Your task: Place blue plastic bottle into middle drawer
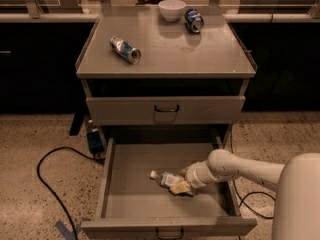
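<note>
The blue plastic bottle (164,178), clear with a white cap and a pale label, lies on its side on the floor of the open middle drawer (125,194), cap pointing left. My gripper (182,181) reaches into the drawer from the right, low over the floor. It is open around the bottle's right end, with one tan fingertip (180,189) in front of the bottle and the other behind it. The bottle's base is hidden by the gripper.
The grey drawer above (165,110) is shut. On the cabinet top (165,54) lie two blue-and-silver cans (125,49) (193,20) and stands a white bowl (171,9). A black cable (55,174) and a small blue box (93,140) lie on the floor at the left.
</note>
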Controlling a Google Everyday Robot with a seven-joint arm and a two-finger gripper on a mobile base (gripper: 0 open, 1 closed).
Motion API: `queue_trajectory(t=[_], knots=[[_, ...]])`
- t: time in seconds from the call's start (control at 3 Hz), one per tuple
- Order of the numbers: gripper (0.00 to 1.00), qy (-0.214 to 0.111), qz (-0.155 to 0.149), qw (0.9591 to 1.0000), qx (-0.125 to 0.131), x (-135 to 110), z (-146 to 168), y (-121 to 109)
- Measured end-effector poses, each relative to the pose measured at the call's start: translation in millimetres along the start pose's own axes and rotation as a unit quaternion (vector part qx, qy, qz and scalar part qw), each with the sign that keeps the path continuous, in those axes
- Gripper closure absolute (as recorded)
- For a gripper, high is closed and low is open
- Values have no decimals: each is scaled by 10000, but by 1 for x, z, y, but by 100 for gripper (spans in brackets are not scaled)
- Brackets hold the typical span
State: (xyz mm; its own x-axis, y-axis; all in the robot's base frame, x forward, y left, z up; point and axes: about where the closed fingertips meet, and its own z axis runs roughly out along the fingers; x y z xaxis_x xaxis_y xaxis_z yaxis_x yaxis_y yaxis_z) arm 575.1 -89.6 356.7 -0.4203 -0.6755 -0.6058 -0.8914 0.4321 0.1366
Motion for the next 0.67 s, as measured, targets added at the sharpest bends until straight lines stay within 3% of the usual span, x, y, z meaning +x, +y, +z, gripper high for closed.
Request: queue_trajectory(t=[0.33,0.67], knots=[[0,0,0,10000,-1,0,0,0],[0,0,0,10000,-1,0,0,0]])
